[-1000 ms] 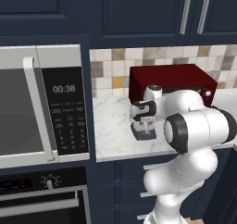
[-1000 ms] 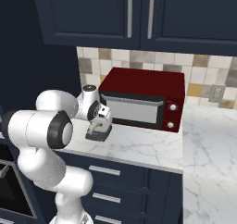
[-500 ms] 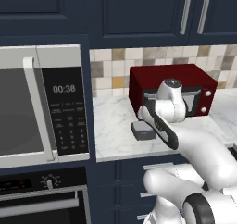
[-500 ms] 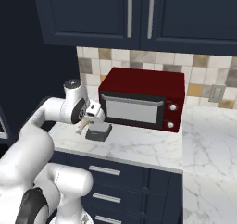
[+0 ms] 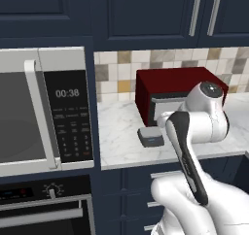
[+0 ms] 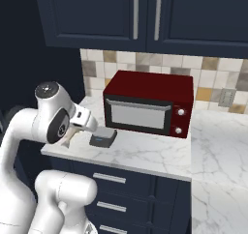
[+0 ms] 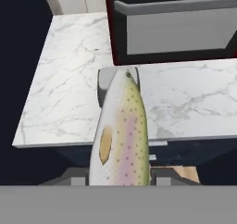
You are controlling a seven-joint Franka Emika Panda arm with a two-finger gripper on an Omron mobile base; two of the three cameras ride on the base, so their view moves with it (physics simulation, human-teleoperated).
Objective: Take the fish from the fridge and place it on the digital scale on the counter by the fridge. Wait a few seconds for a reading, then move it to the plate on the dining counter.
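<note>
- Now the robot's two dark finger tips [image 7: 119,177] pinch the long spotted pale fish [image 7: 121,135] between them, holding it tight.
- Its far end points towards the small flat dark-grey square scale [image 7: 102,83].
- That scale [image 5: 151,136] sits on the white marble counter [image 5: 119,137], just in front of the big dark-red box oven [image 5: 170,95].
- Left of the counter is a silver microwave [image 5: 44,110] in the wall.

The digital scale [image 5: 151,136] sits on the counter [image 5: 121,137] before the oven [image 5: 170,91].
</note>
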